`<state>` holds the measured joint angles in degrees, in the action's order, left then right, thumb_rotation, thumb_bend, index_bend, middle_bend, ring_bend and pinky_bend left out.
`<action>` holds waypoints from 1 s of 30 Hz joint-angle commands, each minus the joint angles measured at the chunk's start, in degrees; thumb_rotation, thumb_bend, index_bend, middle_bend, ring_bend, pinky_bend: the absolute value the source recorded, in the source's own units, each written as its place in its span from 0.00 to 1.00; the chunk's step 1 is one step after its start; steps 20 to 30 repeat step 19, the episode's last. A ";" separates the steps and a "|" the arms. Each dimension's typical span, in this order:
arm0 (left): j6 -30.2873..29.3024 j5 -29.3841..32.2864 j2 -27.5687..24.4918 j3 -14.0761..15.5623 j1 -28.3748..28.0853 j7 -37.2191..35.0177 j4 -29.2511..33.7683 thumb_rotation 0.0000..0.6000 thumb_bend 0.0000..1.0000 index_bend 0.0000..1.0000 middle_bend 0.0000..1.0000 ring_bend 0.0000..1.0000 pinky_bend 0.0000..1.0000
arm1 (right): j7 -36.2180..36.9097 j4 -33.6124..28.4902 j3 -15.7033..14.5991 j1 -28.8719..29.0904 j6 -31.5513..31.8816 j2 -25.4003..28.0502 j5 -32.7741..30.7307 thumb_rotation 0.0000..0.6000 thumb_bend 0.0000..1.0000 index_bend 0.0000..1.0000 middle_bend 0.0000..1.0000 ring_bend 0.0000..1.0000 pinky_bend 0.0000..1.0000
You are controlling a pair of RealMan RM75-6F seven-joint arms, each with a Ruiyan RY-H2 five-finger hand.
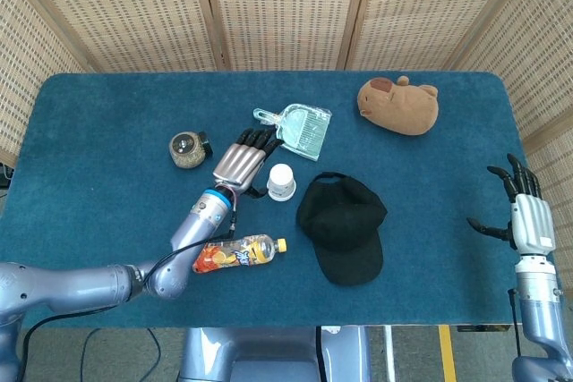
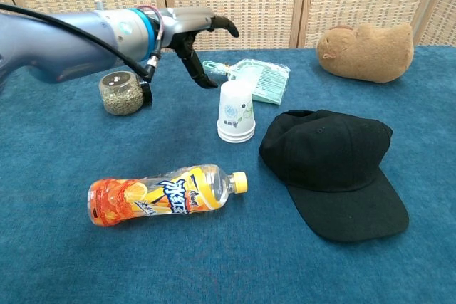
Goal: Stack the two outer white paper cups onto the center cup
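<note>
Stack of white paper cups [image 2: 236, 112] stands upside down mid-table, just left of the black cap [image 2: 331, 169]. Your left hand [image 1: 240, 162] hovers beside it, fingers apart, holding nothing. Right hand [image 1: 522, 212] idles at the right table edge, fingers spread. Thin paper likely light, tippy, easily crushed: take it softly around the sidewall, low, never squeezing hard.
</note>
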<state>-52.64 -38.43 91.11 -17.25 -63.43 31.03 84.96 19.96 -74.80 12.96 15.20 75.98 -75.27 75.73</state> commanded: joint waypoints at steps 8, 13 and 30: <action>-17.81 -14.50 -7.92 9.59 13.50 -1.83 14.19 1.00 0.26 0.02 0.00 0.00 0.00 | -0.95 -1.27 -0.63 -0.28 0.57 0.88 1.33 1.00 0.15 0.22 0.00 0.00 0.00; -27.75 -22.01 -9.16 15.42 20.94 -0.76 15.54 1.00 0.26 0.01 0.00 0.00 0.00 | -3.02 -2.36 -1.10 -0.51 1.66 1.00 2.34 1.00 0.15 0.22 0.00 0.00 0.00; -36.56 -29.39 -9.86 22.48 30.46 -2.69 15.05 1.00 0.25 0.01 0.00 0.00 0.00 | -8.18 -3.77 -1.23 -1.04 4.33 0.92 3.19 1.00 0.15 0.21 0.00 0.00 0.00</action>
